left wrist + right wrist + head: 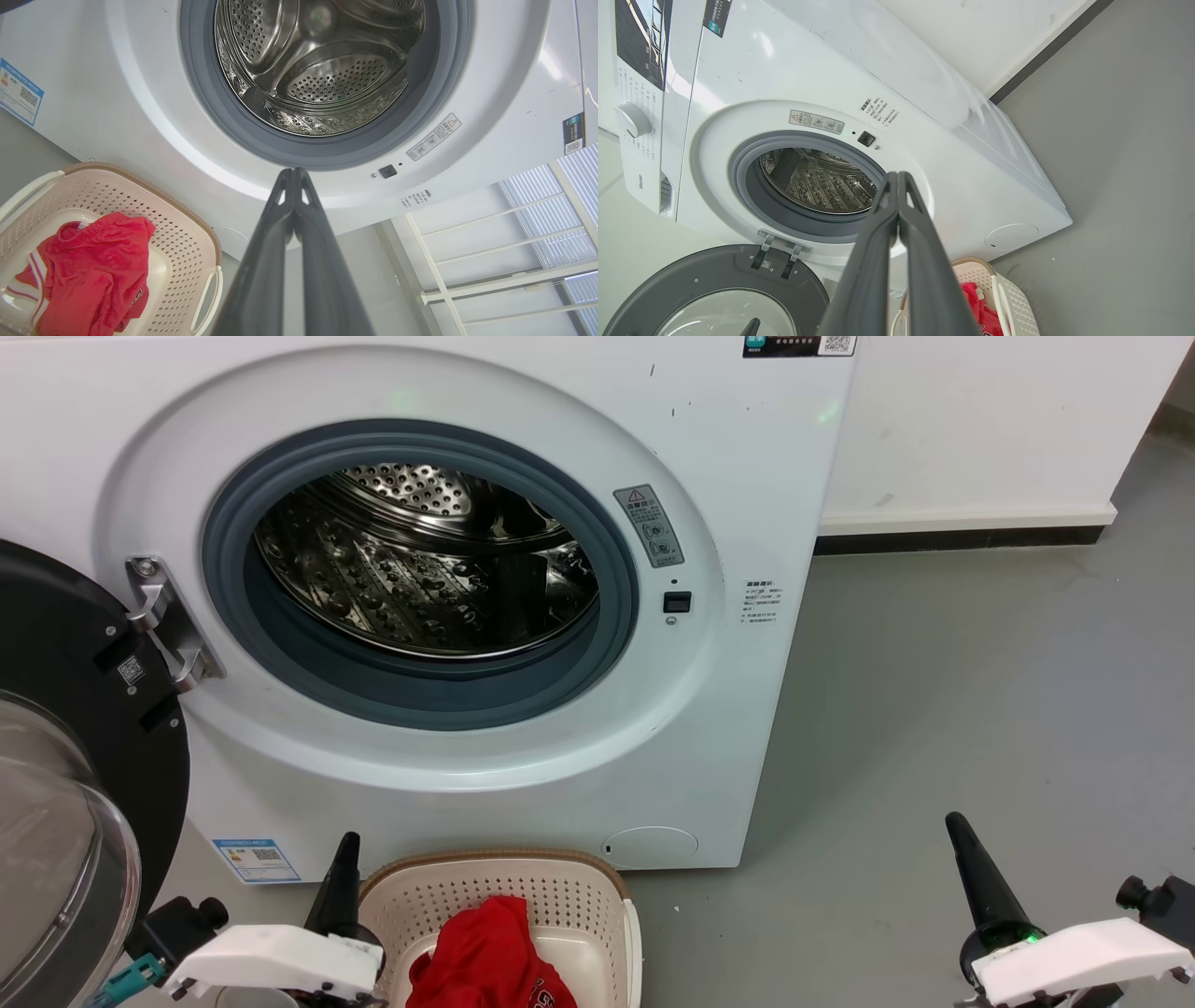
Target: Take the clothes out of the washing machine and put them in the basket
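— Was anything left inside the large white front-loading washing machine?
— Its perforated steel drum looked bare, though the grey rim may have hidden its near floor. The bright red fabric clothes lay heaped in the cream perforated plastic basket, at the lower centre of the head view.
— And the fingers?
— On the left gripper and the right gripper they were pressed together, holding nothing. The job looked finished.

- The floor is smooth grey and meets a white wall at its far edge (a dark skirting strip runs along there).
- The washing machine stands on it by that far edge.
- The basket sits on the floor just before the machine's front.
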Controlling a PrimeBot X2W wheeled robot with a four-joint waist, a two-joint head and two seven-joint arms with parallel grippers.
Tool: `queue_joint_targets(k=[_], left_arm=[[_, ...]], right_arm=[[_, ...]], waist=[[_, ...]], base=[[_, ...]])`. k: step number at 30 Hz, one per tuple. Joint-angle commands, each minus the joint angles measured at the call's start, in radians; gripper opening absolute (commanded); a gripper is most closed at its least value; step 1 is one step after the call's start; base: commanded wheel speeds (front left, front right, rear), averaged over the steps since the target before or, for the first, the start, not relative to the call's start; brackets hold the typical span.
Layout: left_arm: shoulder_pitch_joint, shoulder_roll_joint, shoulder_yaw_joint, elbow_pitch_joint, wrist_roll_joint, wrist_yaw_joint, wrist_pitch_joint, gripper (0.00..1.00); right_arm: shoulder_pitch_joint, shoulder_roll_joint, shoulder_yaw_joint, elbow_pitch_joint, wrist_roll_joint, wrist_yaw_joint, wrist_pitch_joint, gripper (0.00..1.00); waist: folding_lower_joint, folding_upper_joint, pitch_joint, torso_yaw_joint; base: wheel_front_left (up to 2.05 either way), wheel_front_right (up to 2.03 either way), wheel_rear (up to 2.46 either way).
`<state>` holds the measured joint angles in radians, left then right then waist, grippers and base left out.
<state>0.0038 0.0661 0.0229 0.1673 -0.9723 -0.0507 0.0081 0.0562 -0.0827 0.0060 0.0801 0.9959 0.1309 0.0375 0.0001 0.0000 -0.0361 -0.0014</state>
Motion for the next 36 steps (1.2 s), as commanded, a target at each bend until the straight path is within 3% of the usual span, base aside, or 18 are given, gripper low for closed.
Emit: queue_joint_targets(k=[1,36], left_arm=[[-0.029,0.002,0.007,-0.006,-0.02,-0.006,0.005,0.0],[-0.083,-0.008,0.056,0.041,-0.368,-0.048,0.062,0.0]], right_arm=[[-0.033,-0.006,-0.005,-0.002,0.022,0.0,0.003,0.0],[-0.111,-0.004,-0.044,0.091,0.38,0.0,0.022,0.0]], waist=[[-0.0001,0.0,0.0,0.0],[-0.0001,0.0,0.019,0.001]], base=[[0.0,0.0,0.0],[0.0,0.0,0.0]])
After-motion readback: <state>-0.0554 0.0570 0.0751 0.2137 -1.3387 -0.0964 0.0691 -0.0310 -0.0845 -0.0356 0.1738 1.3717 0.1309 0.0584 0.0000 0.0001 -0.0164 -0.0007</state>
